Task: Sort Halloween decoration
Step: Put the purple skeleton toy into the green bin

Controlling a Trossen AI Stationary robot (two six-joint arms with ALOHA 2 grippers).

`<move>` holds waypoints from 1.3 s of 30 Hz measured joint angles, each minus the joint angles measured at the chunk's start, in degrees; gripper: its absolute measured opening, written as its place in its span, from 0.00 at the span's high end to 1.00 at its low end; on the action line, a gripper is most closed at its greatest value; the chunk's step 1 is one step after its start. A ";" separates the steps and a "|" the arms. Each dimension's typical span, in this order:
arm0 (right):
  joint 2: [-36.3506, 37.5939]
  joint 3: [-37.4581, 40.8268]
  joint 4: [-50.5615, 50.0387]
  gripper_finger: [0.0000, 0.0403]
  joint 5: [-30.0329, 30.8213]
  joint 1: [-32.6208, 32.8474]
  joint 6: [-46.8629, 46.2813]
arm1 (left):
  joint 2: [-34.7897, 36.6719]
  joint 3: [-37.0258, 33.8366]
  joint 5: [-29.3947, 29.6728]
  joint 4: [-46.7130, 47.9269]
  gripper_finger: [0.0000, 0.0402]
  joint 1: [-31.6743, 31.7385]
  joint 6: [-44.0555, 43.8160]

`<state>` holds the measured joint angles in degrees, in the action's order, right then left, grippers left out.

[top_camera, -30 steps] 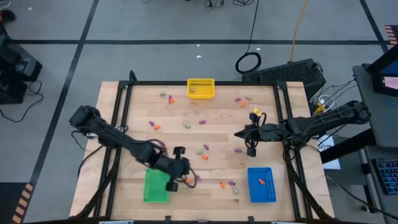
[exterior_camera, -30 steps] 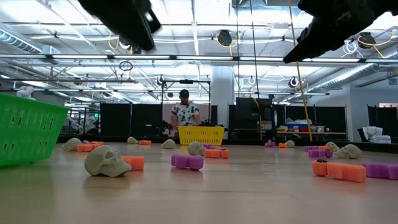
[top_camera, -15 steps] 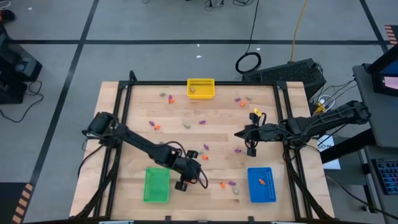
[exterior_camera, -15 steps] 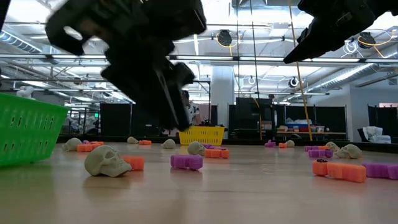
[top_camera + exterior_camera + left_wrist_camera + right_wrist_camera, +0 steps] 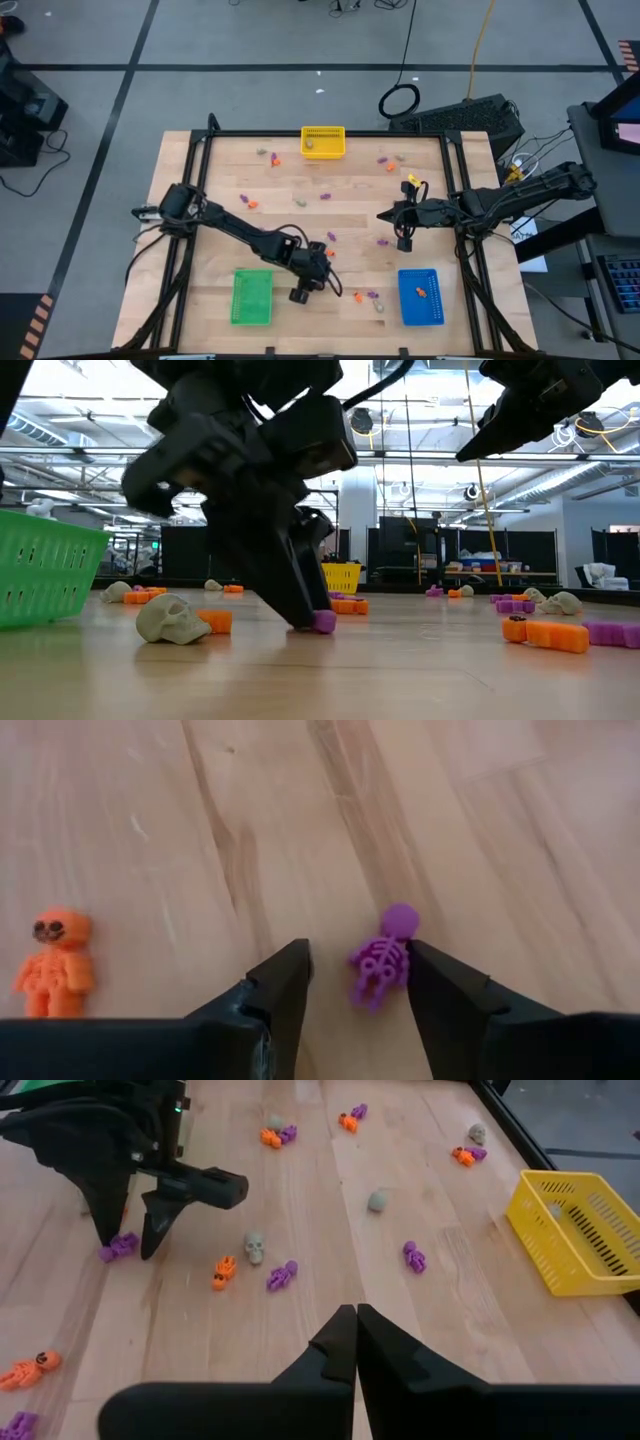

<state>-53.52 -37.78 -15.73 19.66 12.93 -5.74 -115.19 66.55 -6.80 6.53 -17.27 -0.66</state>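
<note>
Beside the green plastic lattice bin (image 5: 251, 297): left gripper (image 5: 358, 982) down at the wooden tabletop (image 5: 480, 830), fingers parted around a tiny purple plastic skeleton (image 5: 381, 957), one pad touching it. Close by, an orange skeleton figure (image 5: 54, 963). Farther off, right gripper (image 5: 356, 1342) pinched together, empty, above more scattered trinkets (image 5: 283, 1274). Beyond, yellow basket (image 5: 576, 1230).

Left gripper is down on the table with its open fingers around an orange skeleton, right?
Not quite: the left gripper is down on the table with open fingers, but the figure between them is the purple skeleton. The orange skeleton lies off to the side, outside the fingers. The left wrist view shows it.
</note>
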 joint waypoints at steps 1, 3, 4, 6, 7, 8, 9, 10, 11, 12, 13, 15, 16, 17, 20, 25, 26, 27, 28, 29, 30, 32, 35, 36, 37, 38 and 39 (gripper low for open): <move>0.01 0.00 0.02 1.00 0.00 0.00 0.00 | -0.20 0.06 -0.03 -0.06 0.60 0.05 -0.05; 0.02 0.00 0.03 1.00 0.00 0.00 0.00 | -0.60 0.06 -0.11 -0.21 0.62 0.06 0.00; 0.00 0.00 0.04 1.00 0.00 0.00 0.00 | -0.82 0.06 -0.09 -0.22 0.63 0.06 0.09; 0.02 0.00 0.02 1.00 0.00 0.00 0.00 | -0.93 0.06 -0.10 -0.24 0.67 0.11 0.11; 0.02 0.00 0.02 1.00 0.00 0.00 0.00 | -0.97 0.06 -0.12 -0.22 0.70 0.11 0.16; 0.01 0.00 0.02 1.00 0.00 0.00 0.00 | -0.97 0.06 -0.18 -0.22 0.73 0.11 0.64; 0.00 0.00 0.02 1.00 0.00 0.00 0.01 | -0.99 0.06 -0.28 -0.22 0.76 0.12 1.23; 0.01 0.00 0.02 1.00 0.00 0.00 0.00 | -1.01 0.06 -0.35 -0.23 0.80 0.13 1.63; 0.00 0.00 0.02 1.00 0.00 0.00 0.00 | -1.00 0.06 -0.46 -0.17 0.83 0.13 2.19; 0.01 0.00 0.02 1.00 0.00 0.00 0.00 | -0.97 0.04 -0.58 0.09 0.87 0.11 2.56; 0.01 0.00 0.02 1.00 0.00 0.00 0.00 | -0.80 0.04 -0.67 0.19 0.90 0.11 2.74; 0.00 0.00 0.00 1.00 0.00 0.00 0.00 | -0.30 0.02 -0.73 0.58 0.95 0.11 2.80; 0.00 0.00 0.02 1.00 0.00 0.00 0.00 | 0.05 -0.02 -0.71 0.93 0.97 0.15 2.86; 0.02 0.00 0.02 1.00 0.00 0.00 0.01 | 0.48 -0.04 -0.71 1.31 0.98 0.27 2.95; 0.02 0.00 0.02 1.00 0.00 0.00 0.00 | 2.44 -0.32 -0.73 3.88 0.98 0.37 3.22; 0.01 0.00 0.00 1.00 0.00 0.00 0.00 | 7.07 -0.42 -0.71 8.74 0.98 0.32 4.04; 0.01 0.00 0.02 1.00 0.00 0.00 0.00 | 8.05 -0.38 -0.71 9.27 0.98 0.17 4.06; 0.00 0.00 -0.01 1.00 0.00 0.00 0.00 | 8.92 -0.31 -0.69 9.94 0.98 -0.04 4.05; 0.00 0.00 -0.01 1.00 -0.01 0.00 0.00 | 10.08 -0.32 -0.57 11.17 0.98 -0.31 4.04; 0.00 0.00 0.02 1.00 0.00 0.00 0.00 | 11.42 -0.34 -0.47 12.37 0.98 -0.71 4.03; 0.02 0.00 0.00 1.00 0.00 0.00 0.00 | 12.70 -0.35 -0.49 12.88 0.98 -1.23 4.01; 0.01 0.00 0.00 1.00 0.00 -0.02 0.00 | 15.61 -0.20 -0.51 14.33 0.98 -2.47 2.91; 0.02 0.00 0.00 1.00 -0.02 -0.02 0.00 | 19.50 -0.20 -0.53 19.04 0.98 -4.93 -1.29; 0.00 0.00 -0.04 1.00 -0.02 0.00 0.00 | 20.82 -0.20 -0.47 21.08 0.98 -5.95 -3.11; 0.01 0.00 -0.03 1.00 -0.02 -0.01 0.00 | 21.95 -0.20 -0.30 23.35 0.98 -7.11 -5.33; 0.02 0.00 -0.02 1.00 -0.02 -0.02 0.00 | 23.00 -0.20 -0.27 25.05 0.98 -8.30 -7.65; 0.01 0.00 -0.04 1.00 -0.02 -0.02 0.00 | 23.84 -0.20 -0.27 26.69 0.98 -9.55 -10.15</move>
<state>-53.50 -37.78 -15.77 19.64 12.91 -5.74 -91.35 66.35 -7.07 33.22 -26.82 -10.82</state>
